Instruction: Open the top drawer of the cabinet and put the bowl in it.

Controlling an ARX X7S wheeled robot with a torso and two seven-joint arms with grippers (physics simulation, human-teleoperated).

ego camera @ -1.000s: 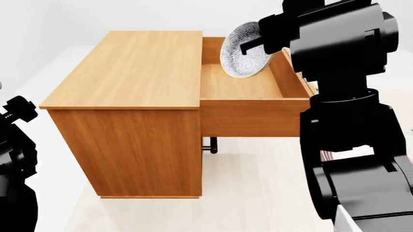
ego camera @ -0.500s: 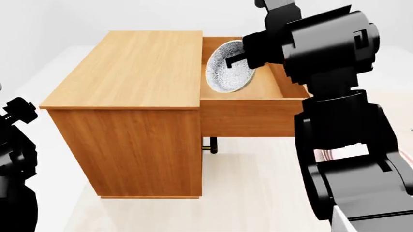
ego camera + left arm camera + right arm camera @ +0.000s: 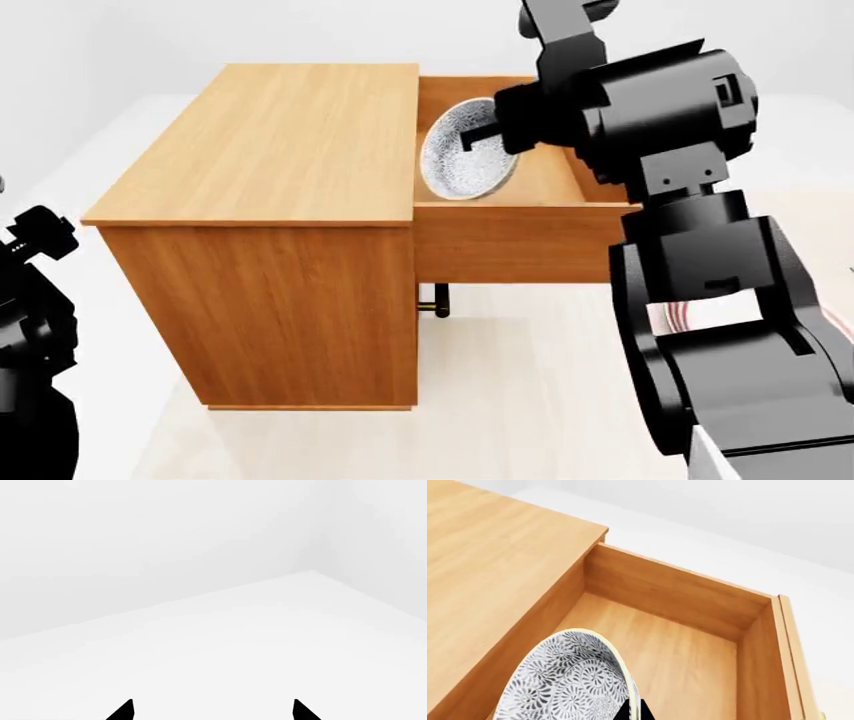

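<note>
The orange-brown cabinet [image 3: 267, 180] stands in the middle of the head view with its top drawer [image 3: 514, 230] pulled out to the right. My right gripper [image 3: 487, 135] is shut on the rim of the blue-grey patterned bowl [image 3: 467, 150], which hangs tilted on edge just over the drawer's left part. From the right wrist the bowl [image 3: 567, 680] shows near the drawer's floor [image 3: 680, 665], with my right gripper [image 3: 634, 711] pinching its rim. My left gripper [image 3: 212, 710] is open, facing bare white floor, its arm [image 3: 34, 330] low at the left.
A black handle [image 3: 434, 298] of a lower drawer shows under the open drawer. Part of a red-ringed plate [image 3: 681, 315] peeks from behind my right arm [image 3: 721, 330]. White floor surrounds the cabinet.
My right arm has swung left and down, carrying the bowl from above the drawer's back middle to low over its left part. The left arm is still.
</note>
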